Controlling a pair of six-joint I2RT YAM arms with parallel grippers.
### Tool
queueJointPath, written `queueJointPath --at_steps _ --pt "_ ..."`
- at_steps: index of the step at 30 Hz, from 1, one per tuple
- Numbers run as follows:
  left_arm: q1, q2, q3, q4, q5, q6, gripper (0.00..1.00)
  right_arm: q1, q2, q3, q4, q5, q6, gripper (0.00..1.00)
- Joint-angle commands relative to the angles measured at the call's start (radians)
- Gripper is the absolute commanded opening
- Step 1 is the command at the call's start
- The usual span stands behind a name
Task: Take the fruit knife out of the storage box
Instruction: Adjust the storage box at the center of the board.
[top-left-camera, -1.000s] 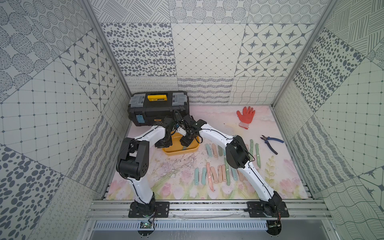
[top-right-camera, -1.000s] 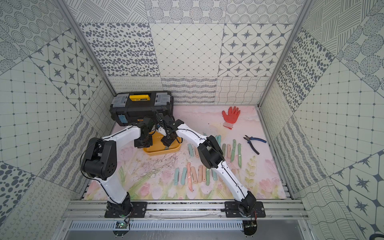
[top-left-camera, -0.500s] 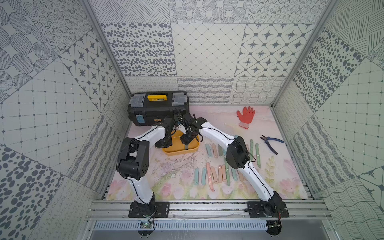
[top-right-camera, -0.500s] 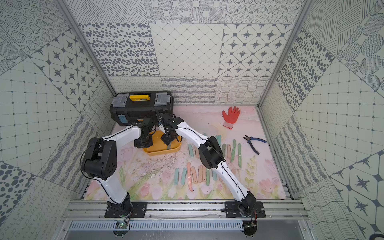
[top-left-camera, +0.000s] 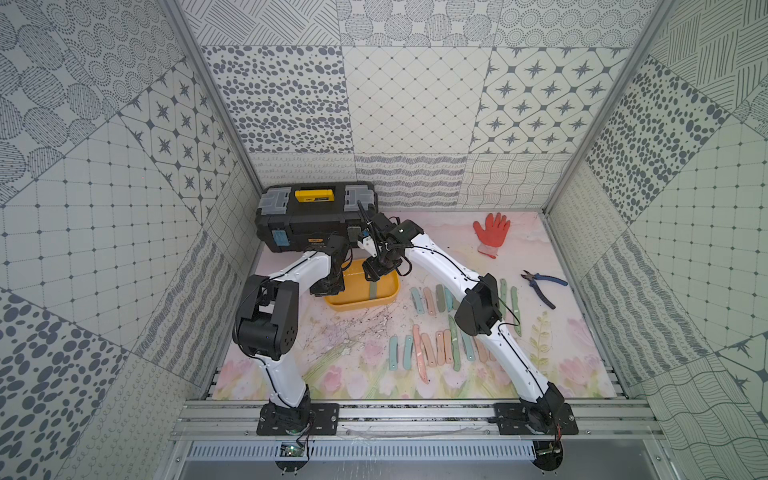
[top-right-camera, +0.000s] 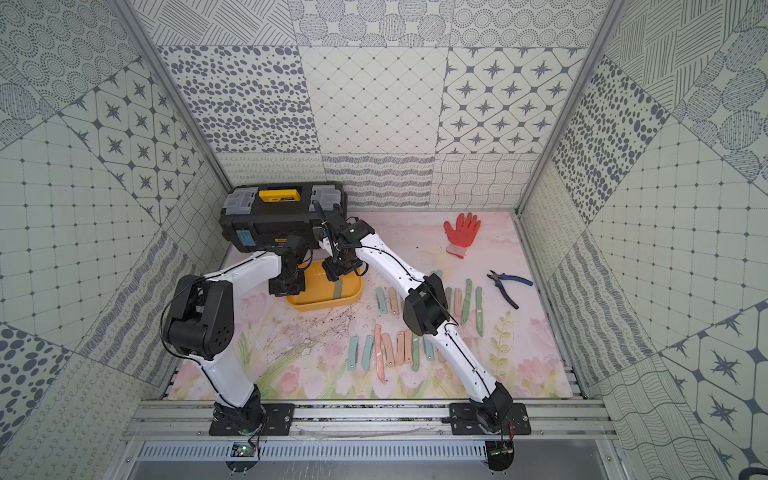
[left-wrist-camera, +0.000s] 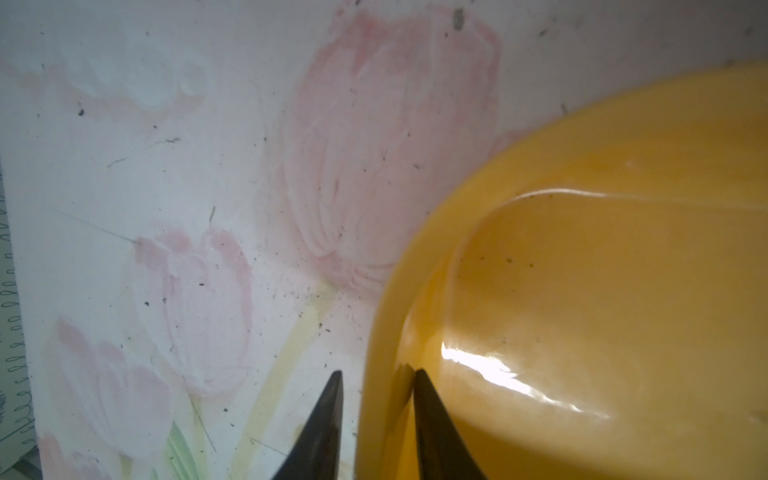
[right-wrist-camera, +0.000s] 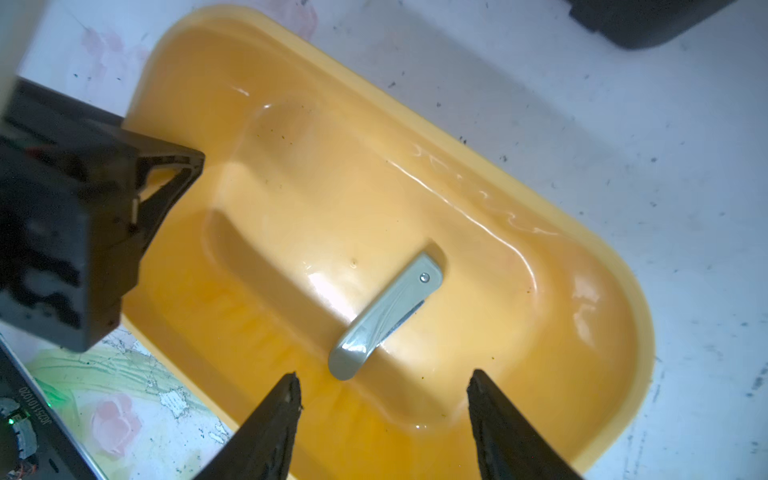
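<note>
The storage box (top-left-camera: 357, 306) (top-right-camera: 320, 306) is a shallow yellow tub on the flowered mat, in front of the toolbox. A grey-green folded fruit knife (right-wrist-camera: 386, 311) (top-left-camera: 372, 289) lies on its floor, the only thing inside. My right gripper (right-wrist-camera: 383, 374) (top-left-camera: 374, 272) hangs open just above the box, and the knife's near end lies a little beyond its fingertips, untouched. My left gripper (left-wrist-camera: 378, 372) (top-left-camera: 328, 286) is partly open over the box's left rim (left-wrist-camera: 374, 332), with one finger outside the wall and one inside.
A black toolbox (top-left-camera: 316, 216) with a yellow handle stands right behind the box. Several pastel folded knives (top-left-camera: 432, 349) lie in rows on the mat to the right. Farther right are blue-handled pliers (top-left-camera: 540, 286) and a red glove (top-left-camera: 490, 232).
The right gripper has risen out of the box. The left arm has stayed still at the rim, and the knife has not moved.
</note>
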Motion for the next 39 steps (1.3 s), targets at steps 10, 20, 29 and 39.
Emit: queueJointPath --at_steps 10,20,29,39 --pt "-0.001 0.006 0.005 -0.029 -0.038 -0.013 0.28 0.021 0.075 -0.011 0.006 0.010 0.159 0.65" --pt "-0.007 0.006 0.003 -0.029 -0.040 -0.013 0.28 0.035 0.133 -0.007 0.025 0.039 0.209 0.65" --pt "-0.007 0.006 0.002 -0.031 -0.042 -0.013 0.28 0.047 0.215 0.072 -0.029 0.109 0.210 0.61" --pt "-0.008 0.004 -0.001 -0.021 -0.026 -0.011 0.25 0.031 0.155 -0.043 -0.013 0.233 0.189 0.42"
